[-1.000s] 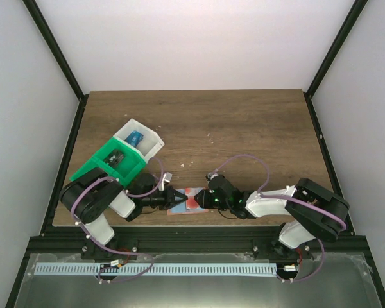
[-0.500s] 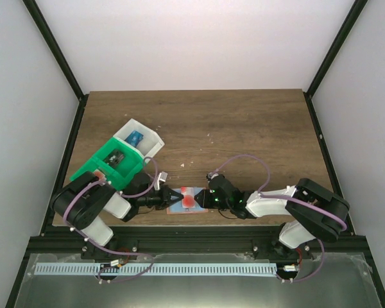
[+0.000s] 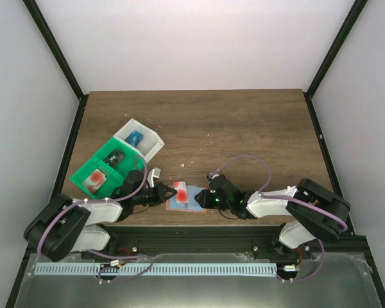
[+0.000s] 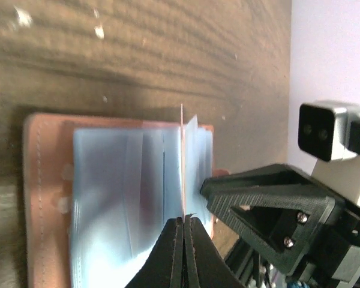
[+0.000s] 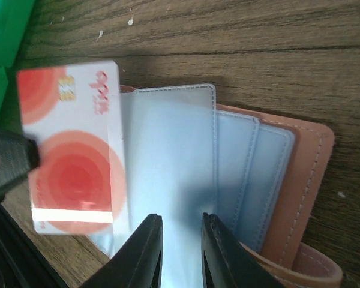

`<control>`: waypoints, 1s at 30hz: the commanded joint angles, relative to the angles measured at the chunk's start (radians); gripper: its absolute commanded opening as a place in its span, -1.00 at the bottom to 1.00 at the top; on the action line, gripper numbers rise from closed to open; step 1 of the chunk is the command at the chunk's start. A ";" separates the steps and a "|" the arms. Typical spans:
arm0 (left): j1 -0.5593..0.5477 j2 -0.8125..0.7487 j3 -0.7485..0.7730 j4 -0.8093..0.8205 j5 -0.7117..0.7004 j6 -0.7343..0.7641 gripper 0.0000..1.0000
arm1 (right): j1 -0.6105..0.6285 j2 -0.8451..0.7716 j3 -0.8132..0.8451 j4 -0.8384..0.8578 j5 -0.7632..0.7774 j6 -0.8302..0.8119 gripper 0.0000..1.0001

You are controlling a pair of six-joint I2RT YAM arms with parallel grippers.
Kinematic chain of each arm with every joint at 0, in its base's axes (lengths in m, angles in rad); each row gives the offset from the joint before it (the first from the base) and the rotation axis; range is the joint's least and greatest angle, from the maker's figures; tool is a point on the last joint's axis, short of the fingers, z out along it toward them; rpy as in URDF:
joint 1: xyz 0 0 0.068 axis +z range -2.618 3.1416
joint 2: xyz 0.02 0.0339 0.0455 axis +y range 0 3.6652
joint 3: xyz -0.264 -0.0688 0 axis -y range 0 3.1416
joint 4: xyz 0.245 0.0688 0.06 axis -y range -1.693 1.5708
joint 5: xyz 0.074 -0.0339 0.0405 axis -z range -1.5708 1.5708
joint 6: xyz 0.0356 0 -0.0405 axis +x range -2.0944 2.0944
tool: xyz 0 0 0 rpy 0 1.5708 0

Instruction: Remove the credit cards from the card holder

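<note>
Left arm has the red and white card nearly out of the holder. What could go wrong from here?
1. The left gripper pinches the red and white card only at its edge, so it may slip or twist.
2. The card still overlaps the card holder; if the right gripper's hold gives, the holder could drag along.

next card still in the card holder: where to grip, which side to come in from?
No card edge shows in the card holder's clear sleeves, so I can't name a grip spot. Judging by the red-and-white card leaving leftward in the left gripper, probably pinch an exposed short edge from that open side.
</note>
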 commanded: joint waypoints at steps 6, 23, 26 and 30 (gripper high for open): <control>0.016 -0.230 0.078 -0.297 -0.178 0.133 -1.00 | -0.006 -0.025 0.011 -0.020 -0.032 0.010 -0.57; 0.018 -0.247 0.032 0.182 0.167 -0.157 -1.00 | -0.016 -0.271 0.014 0.133 -0.201 0.234 -0.35; 0.016 -0.241 0.025 0.265 0.207 -0.203 -1.00 | -0.016 -0.287 -0.013 0.206 -0.202 0.335 -0.31; 0.010 -0.249 0.008 0.342 0.220 -0.255 -1.00 | -0.016 -0.310 -0.034 0.279 -0.180 0.395 -0.19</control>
